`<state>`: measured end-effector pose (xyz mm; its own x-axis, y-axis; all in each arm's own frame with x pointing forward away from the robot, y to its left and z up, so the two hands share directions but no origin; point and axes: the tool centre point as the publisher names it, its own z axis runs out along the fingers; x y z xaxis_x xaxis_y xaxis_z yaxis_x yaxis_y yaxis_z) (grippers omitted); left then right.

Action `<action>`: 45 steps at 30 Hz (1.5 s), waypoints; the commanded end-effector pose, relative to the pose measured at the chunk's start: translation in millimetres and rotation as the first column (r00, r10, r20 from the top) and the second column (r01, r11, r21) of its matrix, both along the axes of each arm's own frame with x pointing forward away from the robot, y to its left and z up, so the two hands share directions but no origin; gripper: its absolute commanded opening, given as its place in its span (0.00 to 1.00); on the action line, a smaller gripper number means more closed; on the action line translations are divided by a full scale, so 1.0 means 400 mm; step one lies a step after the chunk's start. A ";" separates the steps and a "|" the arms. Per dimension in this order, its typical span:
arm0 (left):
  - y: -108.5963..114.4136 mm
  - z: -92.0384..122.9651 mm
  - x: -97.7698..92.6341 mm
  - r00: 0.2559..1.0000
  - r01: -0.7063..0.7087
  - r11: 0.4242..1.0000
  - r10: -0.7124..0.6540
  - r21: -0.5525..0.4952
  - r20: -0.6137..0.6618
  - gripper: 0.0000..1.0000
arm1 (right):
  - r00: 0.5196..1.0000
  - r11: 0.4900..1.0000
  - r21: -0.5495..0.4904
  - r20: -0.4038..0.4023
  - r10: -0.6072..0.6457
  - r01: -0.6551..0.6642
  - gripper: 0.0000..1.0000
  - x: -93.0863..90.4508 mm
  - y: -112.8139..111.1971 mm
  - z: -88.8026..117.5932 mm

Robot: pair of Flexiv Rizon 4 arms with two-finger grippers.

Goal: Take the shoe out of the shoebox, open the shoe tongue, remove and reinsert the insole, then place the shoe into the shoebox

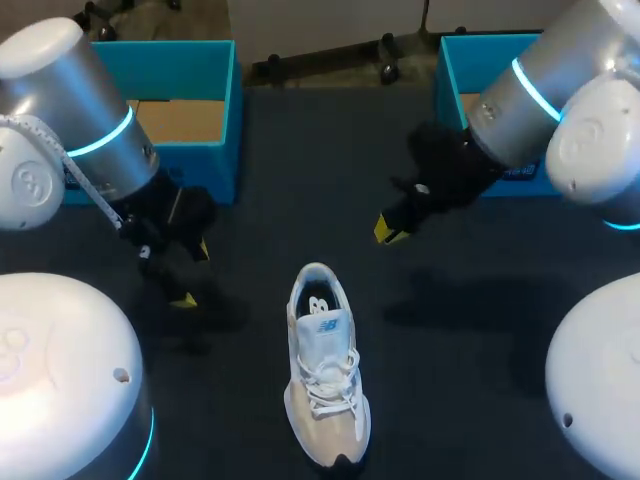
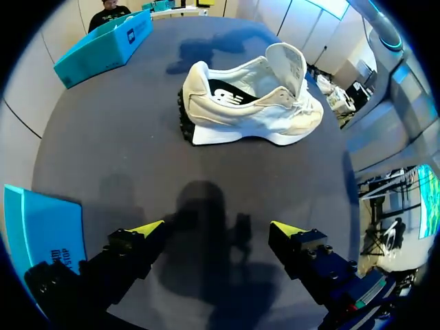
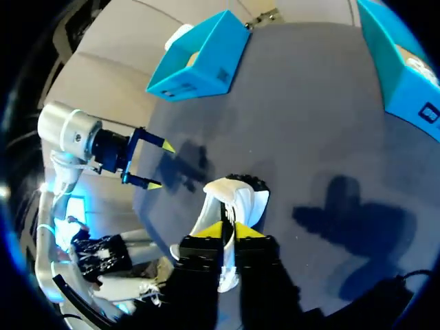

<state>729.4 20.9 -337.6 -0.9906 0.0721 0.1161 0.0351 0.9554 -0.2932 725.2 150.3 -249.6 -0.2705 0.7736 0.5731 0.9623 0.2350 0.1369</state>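
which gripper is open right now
The left gripper is the open one: its yellow tips stand wide apart. The right gripper has its tips closed together.

Dim overhead light, soft shadows on table [image 1: 320, 150]

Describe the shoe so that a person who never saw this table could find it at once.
On the dark table, nearer the robot than the left blue box and the right blue box, the shoe stands near the middle. It is the only white thing lying on it: a laced sneaker, upright on its sole, with its tongue raised.
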 end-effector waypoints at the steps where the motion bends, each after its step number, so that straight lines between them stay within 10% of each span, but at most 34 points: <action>1: 0.026 0.026 0.031 0.999 0.029 1.000 -0.029 -0.003 -0.016 1.00 | 0.994 0.986 -0.150 0.090 -0.060 0.073 0.00 -0.013 0.047 0.010; 12: 0.167 0.130 0.086 0.958 0.275 0.961 -0.277 0.034 0.078 1.00 | 0.993 0.981 -0.169 0.086 -0.083 0.096 0.00 -0.037 0.132 0.022; 25: 0.163 0.130 0.087 0.946 0.310 0.950 -0.312 0.034 0.087 1.00 | 0.993 0.981 -0.169 0.086 -0.083 0.096 0.00 -0.037 0.132 0.022; 45: 0.300 0.215 0.204 0.827 0.533 0.838 -0.545 0.115 0.139 1.00 | 0.961 0.872 -0.414 0.201 -0.193 0.261 0.00 -0.097 0.289 -0.035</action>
<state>801.4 137.1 -254.3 -0.8111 0.5841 -0.0322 0.5810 0.7978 -0.1611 686.7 244.4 -251.5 -0.1368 0.9608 0.2413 0.9730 0.0847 0.2145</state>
